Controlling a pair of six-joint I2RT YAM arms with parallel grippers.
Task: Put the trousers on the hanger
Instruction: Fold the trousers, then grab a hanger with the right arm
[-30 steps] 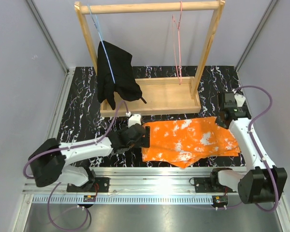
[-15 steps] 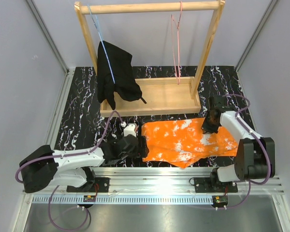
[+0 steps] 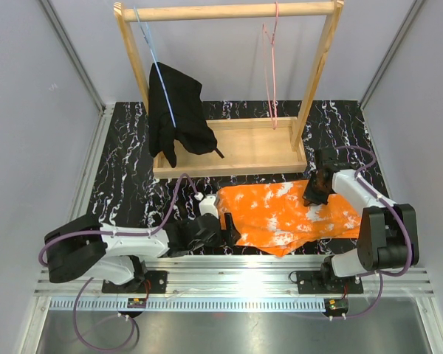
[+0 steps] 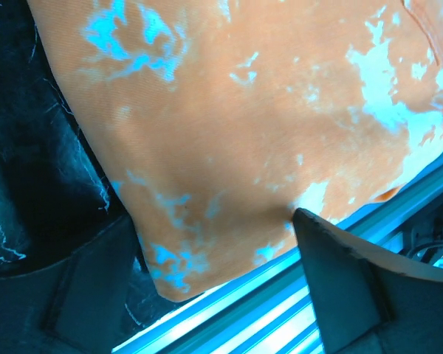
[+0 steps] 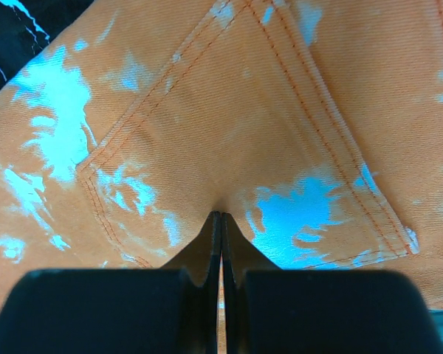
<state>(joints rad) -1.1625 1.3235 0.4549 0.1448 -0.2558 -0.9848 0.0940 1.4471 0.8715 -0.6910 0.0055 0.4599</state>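
Note:
The orange trousers (image 3: 280,214) with white blotches lie flat on the black marbled table, in front of the wooden rack. The pink hanger (image 3: 272,74) hangs empty from the rack's top bar at the right. My left gripper (image 3: 226,226) is open at the trousers' near left corner; in the left wrist view (image 4: 221,258) its fingers (image 4: 347,287) straddle that corner of cloth (image 4: 236,133). My right gripper (image 3: 314,193) is shut, holding nothing, on the trousers near their far right part; in the right wrist view (image 5: 221,217) the cloth (image 5: 229,110) lies flat under its tips, on a pocket.
A wooden rack (image 3: 229,147) stands at the back. A black garment (image 3: 176,110) hangs on a light-blue hanger (image 3: 151,51) at its left. An aluminium rail (image 3: 244,265) runs along the near table edge, right beside the trousers' near hem.
My right arm swung in from the back right onto the trousers, its gripper already shut. My left gripper moved nearer and right to the trousers' near left corner.

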